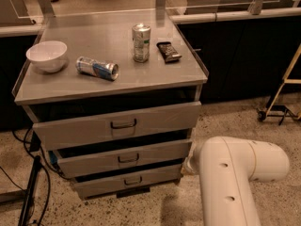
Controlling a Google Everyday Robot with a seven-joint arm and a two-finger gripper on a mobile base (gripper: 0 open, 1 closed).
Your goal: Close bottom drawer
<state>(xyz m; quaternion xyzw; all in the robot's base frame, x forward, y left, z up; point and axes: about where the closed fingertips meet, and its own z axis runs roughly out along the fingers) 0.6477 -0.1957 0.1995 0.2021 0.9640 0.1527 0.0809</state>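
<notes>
The bottom drawer (127, 181) is the lowest and slimmest of three grey drawers in the metal cart, with a small dark pull handle (133, 181). Its front stands only slightly out from the cart, with a thin dark gap above it. The middle drawer (123, 158) and the tall top drawer (117, 125) also stick out a little. My white arm (235, 173) reaches in from the lower right and ends against the cart's right side beside the lower drawers. The gripper is hidden behind the arm and the drawers.
On the cart top (70, 86) are a white bowl (46, 56), a can lying on its side (97, 68), an upright can (141, 42) and a dark snack bar (168, 51). Black cables (33, 182) trail on the floor at the left. A stand's legs (277, 108) are at the right.
</notes>
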